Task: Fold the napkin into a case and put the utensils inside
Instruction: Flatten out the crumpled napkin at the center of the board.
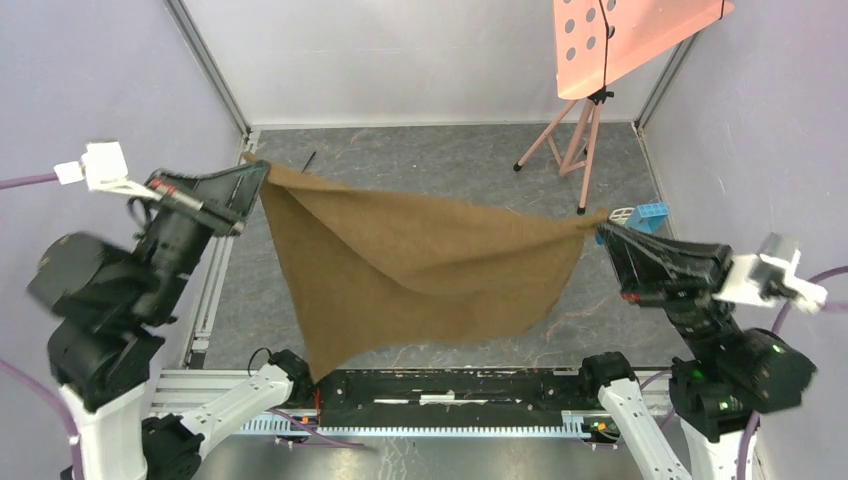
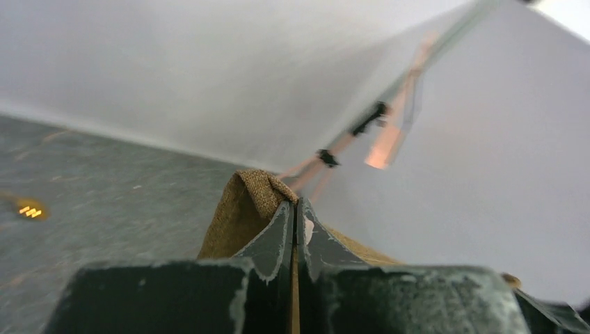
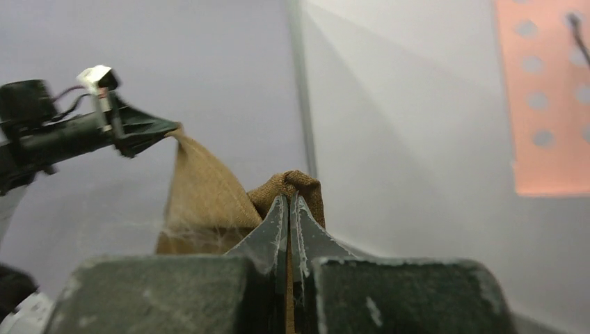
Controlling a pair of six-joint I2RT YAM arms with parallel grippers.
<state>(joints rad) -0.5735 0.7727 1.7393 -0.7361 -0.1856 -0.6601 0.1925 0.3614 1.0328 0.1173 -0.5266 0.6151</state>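
Observation:
The brown napkin (image 1: pixel 420 270) hangs spread in the air between my two arms, its lower edge drooping toward the near rail. At the upper left my left gripper (image 1: pixel 262 172) is shut on one corner; in the left wrist view a bunched fold of cloth (image 2: pixel 247 202) pokes out past the closed tips (image 2: pixel 296 203). On the right my right gripper (image 1: pixel 603 230) is shut on the opposite corner, the cloth (image 3: pixel 296 184) wrapping over its tips (image 3: pixel 289 198). A thin black utensil (image 1: pixel 310 160) lies on the floor just behind the left corner. A small gold glint (image 2: pixel 29 210) shows on the dark floor, too blurred to name.
A pink perforated board (image 1: pixel 620 40) on a tripod (image 1: pixel 575 140) stands at the back right. A blue toy block (image 1: pixel 650 215) sits by the right gripper. White walls and metal frame posts (image 1: pixel 215 70) close in the dark marbled floor (image 1: pixel 430 160).

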